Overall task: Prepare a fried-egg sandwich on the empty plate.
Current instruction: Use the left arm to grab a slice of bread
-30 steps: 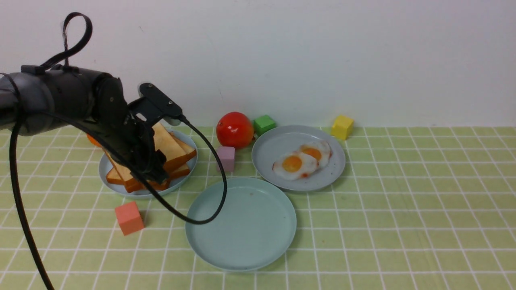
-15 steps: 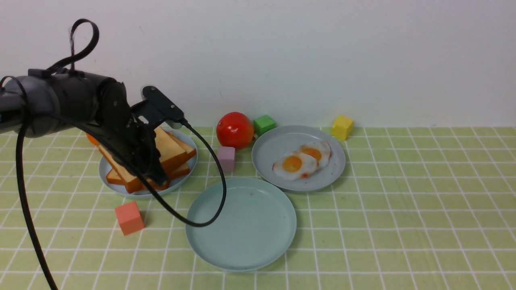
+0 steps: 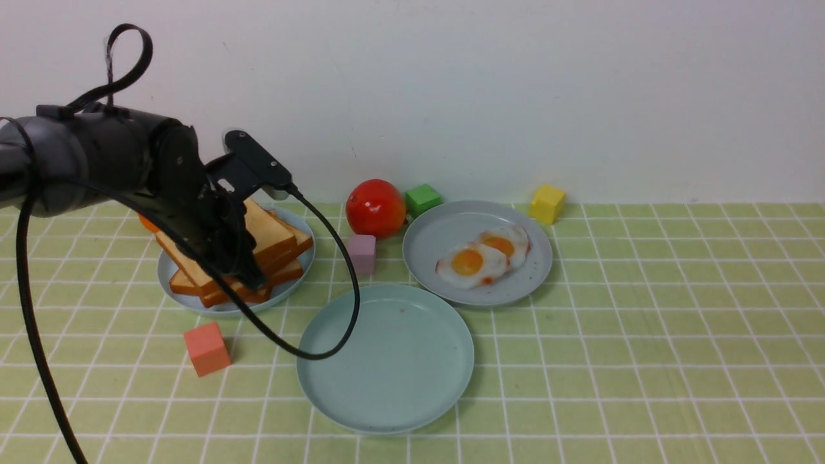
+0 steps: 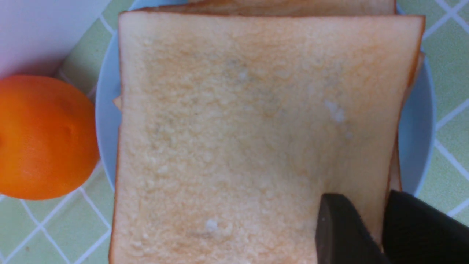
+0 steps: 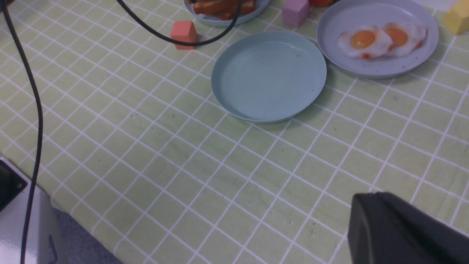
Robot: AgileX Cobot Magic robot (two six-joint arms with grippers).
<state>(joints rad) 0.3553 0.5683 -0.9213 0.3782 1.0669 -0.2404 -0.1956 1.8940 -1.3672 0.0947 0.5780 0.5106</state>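
Nearest me, only a dark corner of the right hand [image 5: 403, 229] shows high over the counter [image 3: 644, 335], and I cannot tell how its fingers stand. Past it sits the empty plate [image 3: 385, 358], pale mint, bare, at the middle of the counter. A salmon cube [image 3: 206, 348] lies just to its left. Behind that, the left hand [image 3: 250, 277] is down on a pile of toast on a grey-blue plate [image 3: 222, 308], its fingers [image 4: 339, 227] nearly together, pinching the edge of the top slice [image 4: 256, 128]. A pink cube [image 3: 361, 252] stands between this plate and another grey-blue plate [image 3: 445, 232] carrying two fried eggs [image 3: 482, 256]. Farthest back are a tomato [image 3: 375, 207], a green cube [image 3: 423, 198], a yellow cube [image 3: 547, 203] and an orange [image 4: 40, 135] touching the toast plate.
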